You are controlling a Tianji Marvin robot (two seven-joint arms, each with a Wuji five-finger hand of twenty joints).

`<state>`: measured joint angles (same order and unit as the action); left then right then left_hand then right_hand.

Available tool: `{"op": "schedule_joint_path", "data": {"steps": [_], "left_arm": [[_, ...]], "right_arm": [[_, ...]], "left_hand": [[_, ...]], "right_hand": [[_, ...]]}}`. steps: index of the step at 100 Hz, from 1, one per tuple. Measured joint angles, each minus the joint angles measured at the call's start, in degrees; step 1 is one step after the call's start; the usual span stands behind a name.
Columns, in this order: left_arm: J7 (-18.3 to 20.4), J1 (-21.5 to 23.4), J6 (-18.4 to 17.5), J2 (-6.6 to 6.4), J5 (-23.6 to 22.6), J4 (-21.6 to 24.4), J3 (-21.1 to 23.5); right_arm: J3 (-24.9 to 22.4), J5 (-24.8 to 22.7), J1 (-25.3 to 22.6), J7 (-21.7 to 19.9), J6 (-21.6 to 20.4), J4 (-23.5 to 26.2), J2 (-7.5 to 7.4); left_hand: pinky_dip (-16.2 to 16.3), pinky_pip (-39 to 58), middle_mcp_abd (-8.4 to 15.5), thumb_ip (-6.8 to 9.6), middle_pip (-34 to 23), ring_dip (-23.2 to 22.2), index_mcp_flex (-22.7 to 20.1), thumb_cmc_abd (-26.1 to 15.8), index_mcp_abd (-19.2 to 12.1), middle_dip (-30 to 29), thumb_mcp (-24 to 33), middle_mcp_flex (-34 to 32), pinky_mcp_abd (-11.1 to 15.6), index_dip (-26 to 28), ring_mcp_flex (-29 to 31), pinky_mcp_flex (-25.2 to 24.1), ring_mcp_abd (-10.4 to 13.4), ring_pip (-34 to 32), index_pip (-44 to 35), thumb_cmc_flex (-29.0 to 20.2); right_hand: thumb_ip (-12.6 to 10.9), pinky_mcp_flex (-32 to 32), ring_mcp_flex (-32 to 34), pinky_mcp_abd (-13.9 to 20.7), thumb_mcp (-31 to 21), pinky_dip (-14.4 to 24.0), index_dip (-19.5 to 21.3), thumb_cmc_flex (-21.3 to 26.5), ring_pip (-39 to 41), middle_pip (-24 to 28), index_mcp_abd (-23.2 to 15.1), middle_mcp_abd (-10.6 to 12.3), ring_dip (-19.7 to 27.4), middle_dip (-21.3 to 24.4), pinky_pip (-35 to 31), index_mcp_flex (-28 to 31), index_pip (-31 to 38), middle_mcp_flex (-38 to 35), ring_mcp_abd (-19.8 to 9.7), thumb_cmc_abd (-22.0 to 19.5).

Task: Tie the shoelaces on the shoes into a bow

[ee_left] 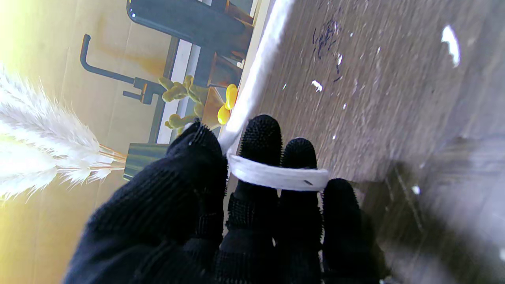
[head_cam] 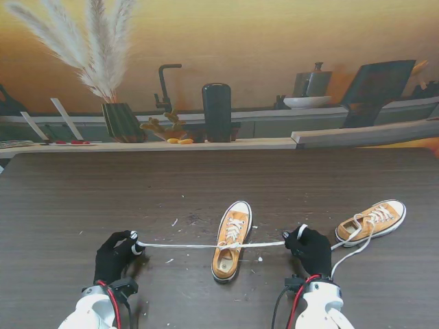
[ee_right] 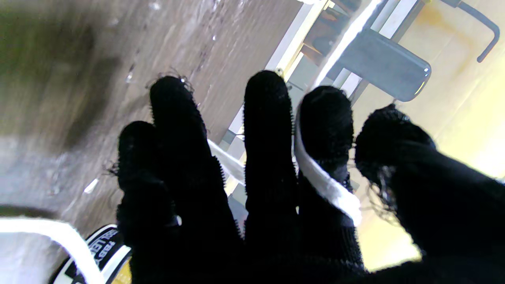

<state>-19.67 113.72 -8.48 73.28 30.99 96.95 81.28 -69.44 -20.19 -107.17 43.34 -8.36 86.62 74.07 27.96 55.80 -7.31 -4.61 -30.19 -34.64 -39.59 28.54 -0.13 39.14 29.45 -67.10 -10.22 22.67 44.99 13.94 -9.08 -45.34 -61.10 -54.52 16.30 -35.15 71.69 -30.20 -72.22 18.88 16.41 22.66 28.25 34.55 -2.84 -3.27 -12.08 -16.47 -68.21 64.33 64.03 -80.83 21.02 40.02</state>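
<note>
An orange sneaker point(head_cam: 231, 244) lies in the middle of the dark table, toe pointing away from me. Its white lace point(head_cam: 185, 245) is stretched taut to both sides, crossed over the shoe's tongue. My left hand point(head_cam: 116, 256), in a black glove, is shut on the left lace end, which wraps over its fingers point(ee_left: 276, 175). The right hand point(head_cam: 312, 249) is part open on the right lace end point(ee_right: 323, 179), threaded between its fingers. A second orange sneaker point(head_cam: 372, 221) lies to the right, and its loose lace point(head_cam: 353, 252) trails toward my right hand.
Small white scraps point(head_cam: 174, 222) dot the table point(head_cam: 82, 192) around the shoe. Beyond the table's far edge stands a printed kitchen backdrop with pampas grass in a vase point(head_cam: 122, 122) and a dark canister point(head_cam: 217, 112).
</note>
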Motion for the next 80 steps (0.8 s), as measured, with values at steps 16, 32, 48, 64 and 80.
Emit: {"op": "schedule_joint_path", "data": {"steps": [16,32,48,64,80], "left_arm": [[-0.53,-0.59,0.28,0.14,-0.22,-0.05,1.18],[-0.83,-1.67,1.36,0.14,-1.53,0.47,2.23],[-1.62,-3.26,5.00,0.14,-3.77,0.74,2.82],[-2.82,-3.76,5.61,0.22,-5.73,0.69,3.04],[-3.57,-3.67,6.41,0.32,-7.20,0.78,3.18]], "right_arm": [[-0.62,-0.11,0.11,0.64,0.48,-0.21,0.02],[-1.03,-0.21,0.16,0.80,0.96,-0.21,0.02],[-1.20,-0.59,0.18,0.62,1.84,-0.15,-0.03],[-1.32,-0.83,0.20,0.71,3.11,-0.20,-0.03],[-1.37,-0.46,0.14,1.11,3.32,-0.21,0.03]], "left_hand": [[0.01,0.39,-0.01,0.00,0.00,0.00,-0.02,0.00,0.01,0.00,0.04,-0.01,-0.12,-0.02,0.00,-1.03,0.00,0.00,0.06,0.00],[0.02,0.42,-0.03,-0.02,-0.06,0.00,-0.68,0.03,0.33,0.00,0.94,-0.63,-0.12,-0.20,0.00,-0.94,0.00,0.00,0.14,0.00],[0.03,0.43,-0.04,-0.03,-0.06,0.00,-0.72,0.11,1.24,0.00,1.45,-0.63,-0.12,-0.22,0.00,-0.72,0.00,0.00,0.14,0.00],[0.03,0.43,-0.08,-0.53,-0.06,0.00,-1.36,0.71,1.45,0.00,1.55,-1.21,-0.12,-0.82,0.00,-0.69,0.00,0.00,0.18,0.00],[0.03,-2.00,-0.89,0.95,0.73,0.00,-0.21,-3.70,1.45,0.17,-10.07,3.52,0.12,-0.24,-4.21,-5.52,-0.01,1.09,4.14,-3.36]], "right_hand": [[0.00,-0.49,0.00,0.01,0.00,0.00,-0.01,0.01,0.72,0.02,0.05,0.00,0.00,0.00,-0.06,0.00,0.00,0.00,-0.03,0.15],[0.00,-0.59,0.00,0.04,0.00,0.00,-0.01,0.01,1.24,0.08,0.05,0.00,0.10,0.00,-0.18,0.00,0.00,0.00,-0.09,0.58],[0.00,-1.37,0.01,0.62,-0.12,0.00,-0.01,0.01,1.49,0.10,0.07,0.00,0.58,0.00,-0.21,0.00,0.00,0.00,-0.59,0.94],[0.00,-2.58,0.62,0.65,-1.07,0.00,-0.01,0.06,2.24,0.11,0.76,-0.14,0.59,0.09,-0.33,0.01,0.00,0.00,-0.66,1.50],[0.76,0.78,0.21,-0.07,-0.97,0.29,-0.01,0.06,0.38,-2.08,1.14,-0.78,0.27,1.36,-0.21,-0.88,-0.24,0.09,0.58,0.32]]}}
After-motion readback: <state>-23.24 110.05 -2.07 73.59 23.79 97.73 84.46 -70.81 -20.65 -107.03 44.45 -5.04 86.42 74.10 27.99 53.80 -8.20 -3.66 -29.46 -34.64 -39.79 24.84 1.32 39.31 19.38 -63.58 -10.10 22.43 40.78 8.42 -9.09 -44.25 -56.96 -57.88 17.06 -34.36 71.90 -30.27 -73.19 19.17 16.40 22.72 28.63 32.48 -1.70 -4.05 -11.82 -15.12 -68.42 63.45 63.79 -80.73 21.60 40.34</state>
